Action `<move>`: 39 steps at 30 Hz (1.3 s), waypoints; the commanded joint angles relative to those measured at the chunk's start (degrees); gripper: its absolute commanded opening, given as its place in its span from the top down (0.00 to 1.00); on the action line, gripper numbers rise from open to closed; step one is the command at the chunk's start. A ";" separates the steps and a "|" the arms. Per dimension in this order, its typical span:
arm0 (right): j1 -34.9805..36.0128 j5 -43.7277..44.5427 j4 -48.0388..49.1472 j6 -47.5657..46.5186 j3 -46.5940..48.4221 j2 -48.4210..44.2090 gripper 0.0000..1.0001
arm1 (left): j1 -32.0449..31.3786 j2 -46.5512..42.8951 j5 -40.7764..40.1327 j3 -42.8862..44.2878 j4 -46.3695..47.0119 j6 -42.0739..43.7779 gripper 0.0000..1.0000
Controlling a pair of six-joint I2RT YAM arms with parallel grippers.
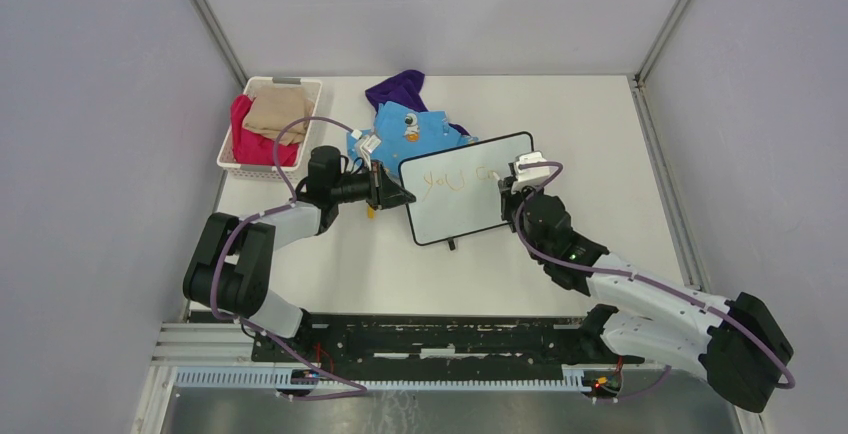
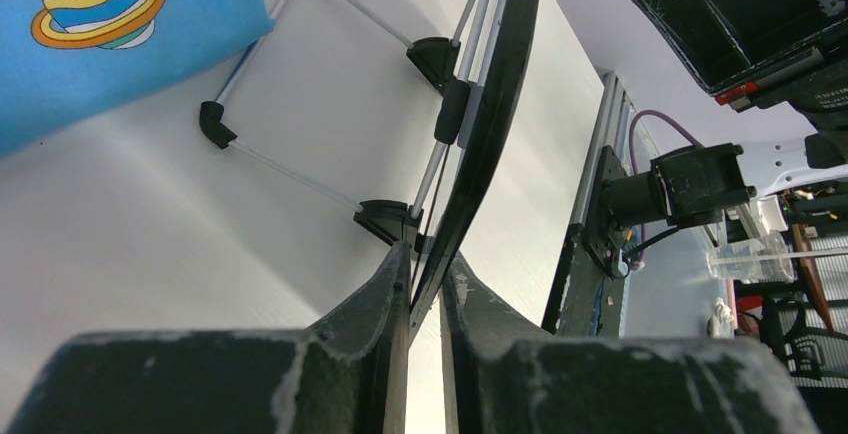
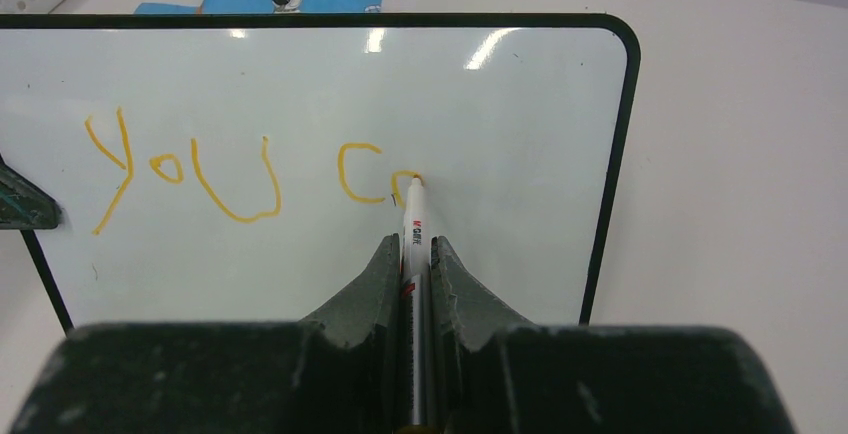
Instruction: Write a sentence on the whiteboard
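Standing propped on its wire stand near the middle of the tabletop (image 1: 600,144), the whiteboard (image 1: 470,209) is steadied by the left gripper (image 2: 425,289), whose jaws pinch its black-framed edge. The right gripper (image 3: 415,254) has its jaws clamped on a white marker (image 3: 414,216), tip touching the board just right of the sentence (image 3: 190,169), which reads "you c" in orange. A blue cloth (image 1: 405,124) lies just behind the board, and a white basket (image 1: 245,166) of clothes sits far left.
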 commanded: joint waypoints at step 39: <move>-1.48 0.62 2.04 -0.71 3.11 -1.87 1.00 | -1.27 0.30 -1.64 1.73 -5.85 3.58 0.98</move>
